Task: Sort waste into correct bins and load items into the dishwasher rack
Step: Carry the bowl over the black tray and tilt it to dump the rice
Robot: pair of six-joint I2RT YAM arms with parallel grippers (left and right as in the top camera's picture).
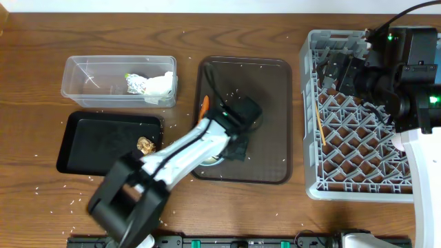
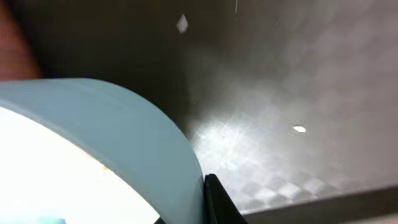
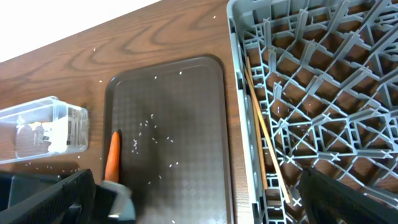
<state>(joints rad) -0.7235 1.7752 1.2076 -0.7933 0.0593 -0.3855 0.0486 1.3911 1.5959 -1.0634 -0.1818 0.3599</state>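
My left gripper (image 1: pixel 219 155) reaches onto the brown serving tray (image 1: pixel 269 131). It is down on a small blue bowl with a white inside (image 2: pixel 124 137); one finger presses against the bowl's wall and the other is hidden. The bowl barely shows under the arm (image 1: pixel 209 162). A small orange carrot (image 1: pixel 204 107) lies on the serving tray's left edge and also shows in the right wrist view (image 3: pixel 112 155). My right gripper (image 3: pixel 199 208) is open and empty above the grey dishwasher rack (image 1: pixel 308 103). The wooden chopsticks (image 1: pixel 320 124) lie in the rack by its left wall.
A clear tub (image 1: pixel 76 83) at the back left holds crumpled foil (image 1: pixel 136 84), white tissue (image 1: pixel 162 84) and a green-yellow scrap. The black tray (image 1: pixel 96 141) in front of it holds a brown food lump (image 1: pixel 145 145). Loose rice is scattered over the table and the serving tray.
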